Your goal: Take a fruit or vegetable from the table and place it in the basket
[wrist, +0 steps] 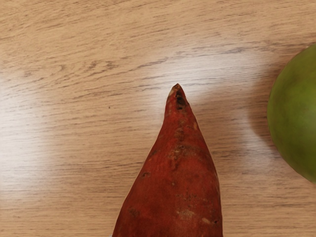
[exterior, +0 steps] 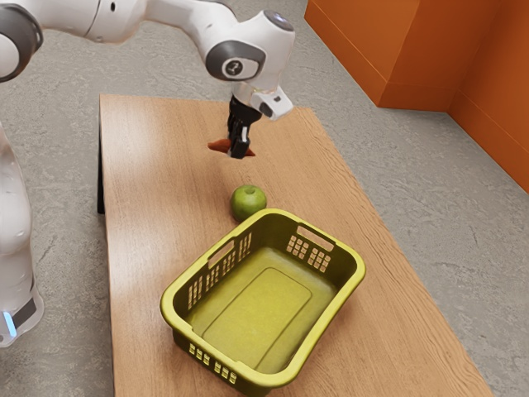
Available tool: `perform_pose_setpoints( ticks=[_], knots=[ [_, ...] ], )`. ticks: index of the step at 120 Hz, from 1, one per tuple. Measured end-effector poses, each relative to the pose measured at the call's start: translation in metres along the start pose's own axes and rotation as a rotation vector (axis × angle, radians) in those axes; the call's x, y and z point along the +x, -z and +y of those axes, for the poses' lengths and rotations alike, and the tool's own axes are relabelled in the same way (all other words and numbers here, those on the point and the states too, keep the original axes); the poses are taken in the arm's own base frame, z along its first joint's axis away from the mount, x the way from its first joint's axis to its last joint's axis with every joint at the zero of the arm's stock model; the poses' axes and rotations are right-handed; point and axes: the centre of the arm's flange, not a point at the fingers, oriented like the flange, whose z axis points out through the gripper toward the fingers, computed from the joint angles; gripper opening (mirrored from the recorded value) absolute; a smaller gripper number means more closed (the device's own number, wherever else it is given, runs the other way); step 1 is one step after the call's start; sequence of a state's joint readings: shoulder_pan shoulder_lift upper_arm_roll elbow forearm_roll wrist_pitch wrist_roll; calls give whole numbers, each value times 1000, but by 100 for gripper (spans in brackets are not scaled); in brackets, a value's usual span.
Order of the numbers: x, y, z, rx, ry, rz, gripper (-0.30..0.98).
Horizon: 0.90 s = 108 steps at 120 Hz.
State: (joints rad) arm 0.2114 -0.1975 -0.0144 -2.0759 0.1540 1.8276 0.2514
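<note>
My gripper is shut on a reddish-brown sweet potato, gripping it around its middle, with an end sticking out on either side. One tapered end of the sweet potato points away from my hand in the wrist view. A green apple stands on the table between the gripper and the basket; part of this apple is beside the sweet potato in the wrist view. The yellow-green basket has an open top and a bare floor.
The wooden table extends around the apple and basket. The apple is close to the basket's rim at the end nearer my gripper. Orange cabinets stand on the floor beyond the table.
</note>
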Motion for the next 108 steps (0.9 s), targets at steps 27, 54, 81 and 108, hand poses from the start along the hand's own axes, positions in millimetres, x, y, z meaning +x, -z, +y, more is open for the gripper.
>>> perform_pose_setpoints(
  ticks=[27, 54, 81, 108],
  knots=[
    [14, 35, 27, 27, -51, 57, 14],
    [23, 51, 69, 17, -120, 77, 14],
    [30, 65, 121, 5, -204, 109, 15],
    [35, 80, 174, 0, -290, 146, 15]
  ],
)
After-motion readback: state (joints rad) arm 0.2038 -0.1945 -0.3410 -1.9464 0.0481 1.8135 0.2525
